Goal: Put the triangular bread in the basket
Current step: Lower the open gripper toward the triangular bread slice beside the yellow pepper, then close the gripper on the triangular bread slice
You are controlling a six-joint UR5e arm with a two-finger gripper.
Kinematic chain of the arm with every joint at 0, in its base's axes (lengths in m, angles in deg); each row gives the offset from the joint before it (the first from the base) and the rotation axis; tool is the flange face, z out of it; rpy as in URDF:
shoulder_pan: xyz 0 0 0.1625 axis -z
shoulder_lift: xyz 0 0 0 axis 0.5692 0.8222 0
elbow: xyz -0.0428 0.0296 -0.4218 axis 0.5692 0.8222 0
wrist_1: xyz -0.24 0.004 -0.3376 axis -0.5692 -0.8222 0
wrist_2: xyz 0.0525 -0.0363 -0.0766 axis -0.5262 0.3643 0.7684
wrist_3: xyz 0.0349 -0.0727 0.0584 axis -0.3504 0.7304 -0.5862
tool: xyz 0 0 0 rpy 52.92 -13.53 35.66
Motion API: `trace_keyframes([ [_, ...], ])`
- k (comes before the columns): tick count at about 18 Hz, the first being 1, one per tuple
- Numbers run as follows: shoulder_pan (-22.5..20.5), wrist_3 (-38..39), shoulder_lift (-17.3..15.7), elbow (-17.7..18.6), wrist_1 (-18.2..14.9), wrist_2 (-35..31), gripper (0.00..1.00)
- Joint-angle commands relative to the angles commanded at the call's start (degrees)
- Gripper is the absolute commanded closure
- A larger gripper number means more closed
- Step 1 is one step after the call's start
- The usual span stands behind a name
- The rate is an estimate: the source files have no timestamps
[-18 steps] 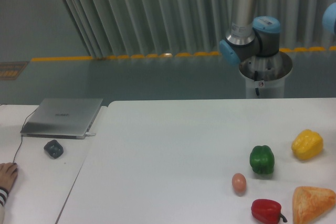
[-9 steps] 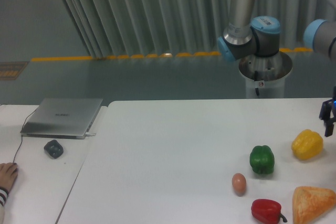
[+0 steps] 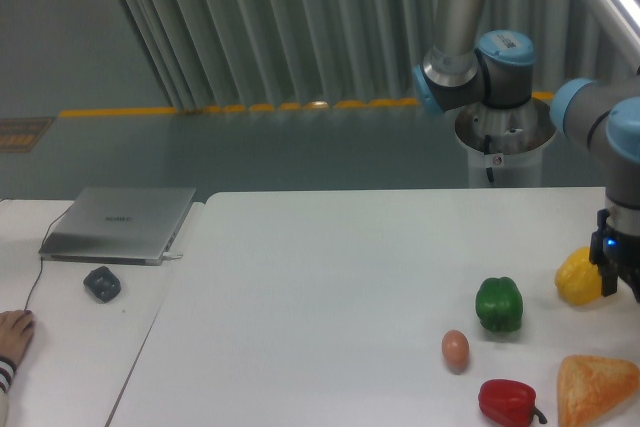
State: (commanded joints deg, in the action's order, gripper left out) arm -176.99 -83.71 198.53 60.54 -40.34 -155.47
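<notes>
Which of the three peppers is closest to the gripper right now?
The yellow pepper, at the table's right edge, partly overlapped by the gripper. The green pepper and red pepper lie farther left.

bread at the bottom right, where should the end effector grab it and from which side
Probably from above, pinching across the two slanted sides near the upper corner of the bread. It lies flat, its right part runs out of frame, and the red pepper crowds its left.

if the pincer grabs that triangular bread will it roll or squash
The triangular bread probably won't roll: it lies flat on a broad face. Its rounded corners and smooth crust may let the pincer slip. It looks light, possibly soft, so a gentle squeeze seems wise.
</notes>
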Motion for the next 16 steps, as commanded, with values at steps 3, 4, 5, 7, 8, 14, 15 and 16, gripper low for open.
trace_keyframes([
  [3, 0.71, 1.77, 0.88, -0.26, 0.97, 0.00, 0.00],
  [4, 0.88, 1.86, 1.14, -0.35, 1.05, 0.00, 0.00],
  [5, 0.89, 2.30, 1.49, -0.35, 1.06, 0.00, 0.00],
  [7, 0.97, 2.83, 2.11, -0.44, 1.14, 0.17, 0.00],
  [8, 1.23, 2.83, 2.55, -0.70, 1.14, 0.26, 0.00],
  [14, 2.37, 2.83, 4.66, -1.14, 1.23, 0.26, 0.00],
  [15, 2.47, 2.92, 5.01, -1.14, 1.32, 0.26, 0.00],
  [16, 2.82, 2.92, 5.36, -1.14, 2.02, 0.26, 0.00],
])
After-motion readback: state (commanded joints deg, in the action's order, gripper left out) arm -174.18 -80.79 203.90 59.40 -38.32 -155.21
